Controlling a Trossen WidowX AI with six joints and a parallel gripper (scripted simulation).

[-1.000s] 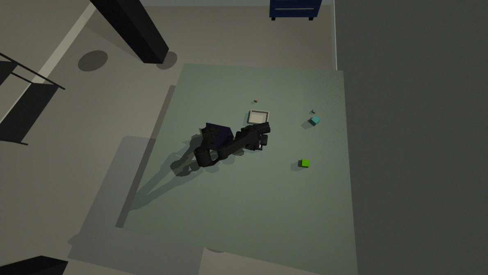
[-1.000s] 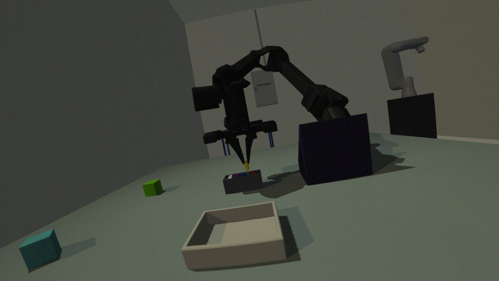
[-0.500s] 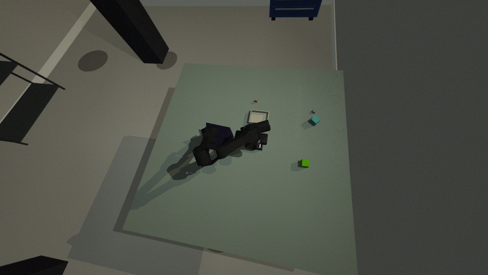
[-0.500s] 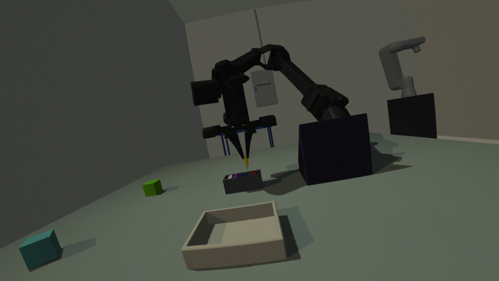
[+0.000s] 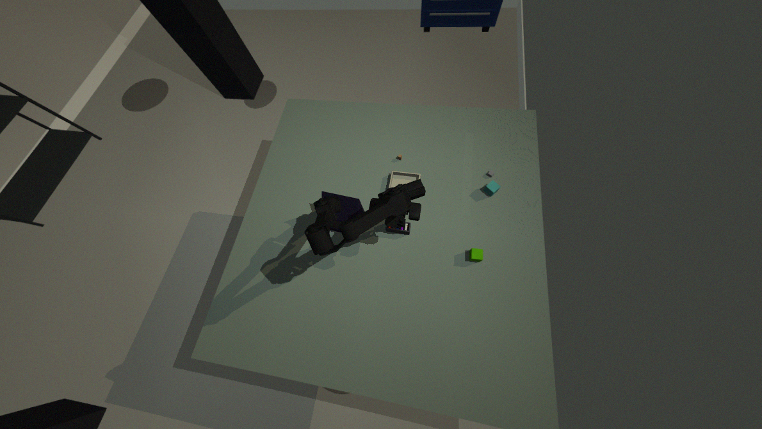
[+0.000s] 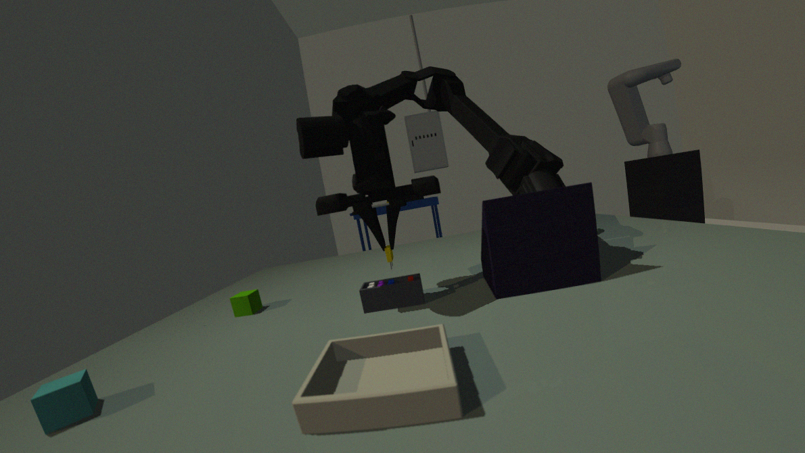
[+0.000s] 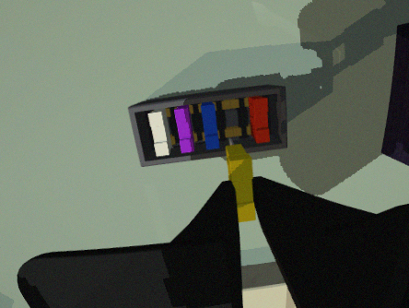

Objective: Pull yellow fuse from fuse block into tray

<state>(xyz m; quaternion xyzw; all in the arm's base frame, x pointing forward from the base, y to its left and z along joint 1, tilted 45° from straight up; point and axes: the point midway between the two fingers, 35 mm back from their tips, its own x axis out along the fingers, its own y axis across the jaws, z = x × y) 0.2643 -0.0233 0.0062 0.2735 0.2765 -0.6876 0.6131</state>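
My gripper point(image 6: 388, 248) point(image 7: 241, 188) is shut on the yellow fuse point(image 6: 389, 255) point(image 7: 241, 172). The fuse hangs upright with its prongs down, clear above the dark fuse block point(image 6: 394, 298) point(image 7: 135, 134). In the wrist view the block holds a white fuse point(image 7: 158, 134), a purple fuse point(image 7: 184, 129), a blue fuse point(image 7: 210, 125) and a red fuse point(image 7: 259, 119), with an empty slot between blue and red. The beige tray point(image 6: 383, 413) point(image 5: 405, 173) stands apart from the block, nearer the exterior camera; the arm hides part of it in the top view.
A green cube point(image 5: 476, 255) point(image 6: 245, 303) and a teal cube point(image 5: 490, 188) point(image 6: 65, 401) stand on the table. A small grey thing point(image 5: 489, 173) lies near the teal cube, and a small orange thing point(image 5: 399, 157) beyond the tray. The arm's dark base box point(image 6: 540, 241) stands beside the block.
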